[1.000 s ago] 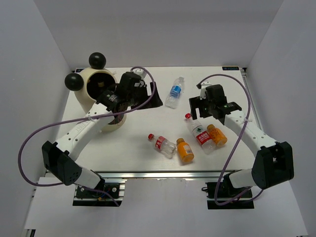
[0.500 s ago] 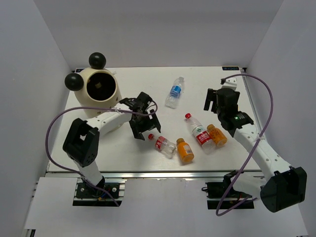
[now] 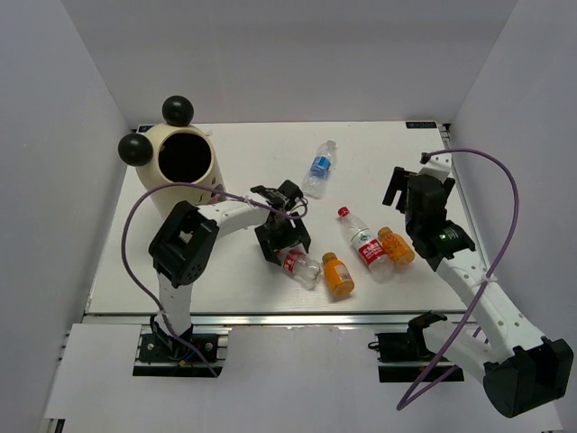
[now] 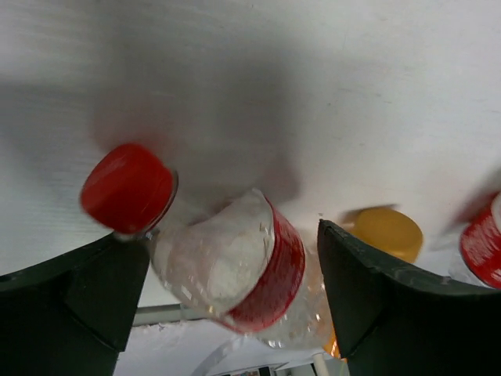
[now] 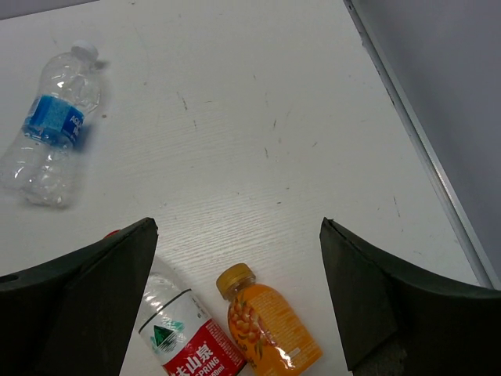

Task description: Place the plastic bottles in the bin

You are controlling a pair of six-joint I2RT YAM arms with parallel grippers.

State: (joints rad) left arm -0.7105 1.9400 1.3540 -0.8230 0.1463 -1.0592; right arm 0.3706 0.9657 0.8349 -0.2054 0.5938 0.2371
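Lying flat: blue-label bottle (image 3: 318,169); left red-cap bottle (image 3: 297,264); right red-cap bottle (image 3: 365,242); left orange bottle (image 3: 338,276); right orange bottle (image 3: 397,246); cream bin (image 3: 151,176) upright, far-left.

We see a matt white tabletop (image 5: 258,117) with fine grain lines and faint scuffs. The red-capped bottle (image 4: 243,274) is thin, clear, crinkled plastic with a glossy red label. To us, the bin (image 3: 150,171) looks like smooth cream plastic.
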